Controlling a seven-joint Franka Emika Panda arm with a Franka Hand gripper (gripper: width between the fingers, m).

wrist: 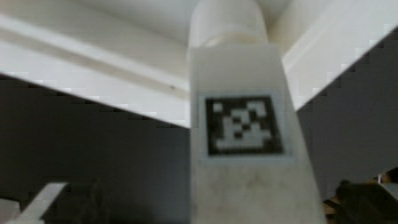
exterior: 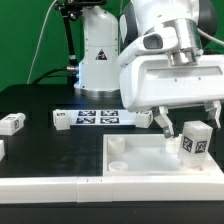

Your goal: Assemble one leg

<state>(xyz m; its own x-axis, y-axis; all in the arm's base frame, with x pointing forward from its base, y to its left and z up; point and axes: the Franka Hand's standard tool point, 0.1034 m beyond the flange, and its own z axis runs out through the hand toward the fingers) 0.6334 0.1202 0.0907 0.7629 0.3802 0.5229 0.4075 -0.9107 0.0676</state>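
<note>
Standing upright on a corner of the square panel, the leg sat between the claw's parted, empty jaws. You'd likely have found it light, rigid, smooth plastic, best pinched across its flat sides.

Green backdrop fills the rear and shows at both sides of the exterior view. A thin dark pole stands upright against it. The table is matte black and evenly lit, with only soft shadows. The marker board lies flat mid-table. A white rail runs along the near edge. The wrist view shows the same dark surface, blurred.
</note>
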